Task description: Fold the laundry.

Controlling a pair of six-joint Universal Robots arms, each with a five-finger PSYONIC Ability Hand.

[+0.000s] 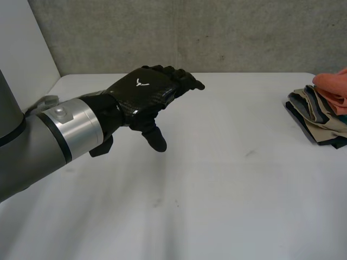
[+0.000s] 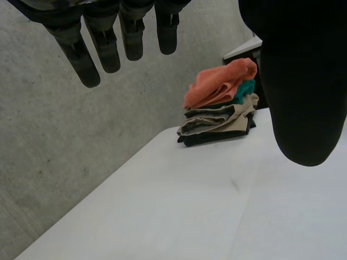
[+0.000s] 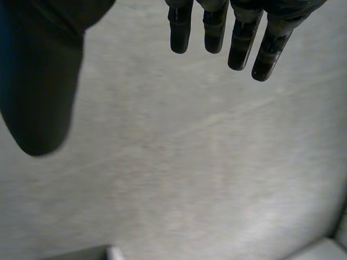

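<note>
Orange on top of the laundry stack, sitting well past left hand fingertips, layered edges facing them; long axis, can't tell. Loose and empty there; right hand too, fingers straight.

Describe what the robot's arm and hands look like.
The left arm is a grey tube ending in a silver collar with a black band. The left hand is black, its back a woven carbon pattern with a white emblem. The right hand has black segmented fingers.
</note>
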